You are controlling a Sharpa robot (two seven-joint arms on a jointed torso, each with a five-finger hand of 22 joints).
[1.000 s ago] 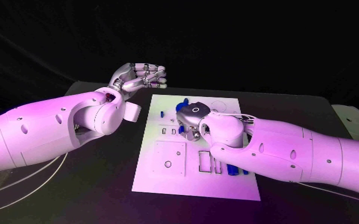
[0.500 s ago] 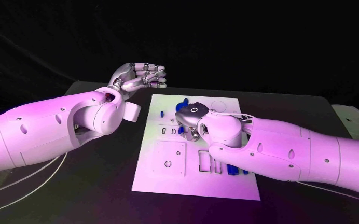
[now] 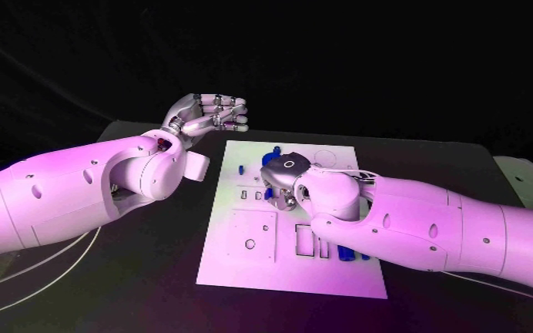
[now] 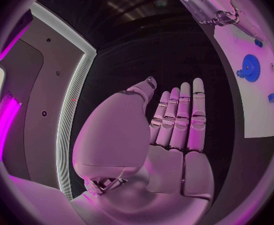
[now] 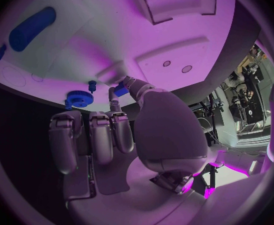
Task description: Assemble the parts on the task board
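- White task board (image 3: 250, 267) lies flat in the middle of the black table (image 3: 133, 287), long side running away from the robot.
- Right hand (image 3: 282, 179) is down over the middle of the board, back of the hand up, fingers curled under.
- In the right wrist view the right hand (image 5: 127, 130) pinches a small blue part (image 5: 120, 91) between thumb and a fingertip, held well above the board; other fingers are folded in beside it.
- Blue gear (image 5: 79, 99) sits on the board, with a small blue peg (image 5: 92, 84) next to it.
- A long blue piece (image 5: 32, 27) lies further off on the board.
- Left hand (image 3: 208, 114) is held up off the board, past its far left corner, over the table edge; it holds nothing.
- Left wrist view: left hand (image 4: 168, 135) released, fingers straight and side by side, thumb apart.
- Same view shows the gear (image 4: 249, 66) on the board, well apart from the left hand.
- More blue parts (image 3: 346, 253) stand in slots near the board's near right, partly hidden by the right arm.
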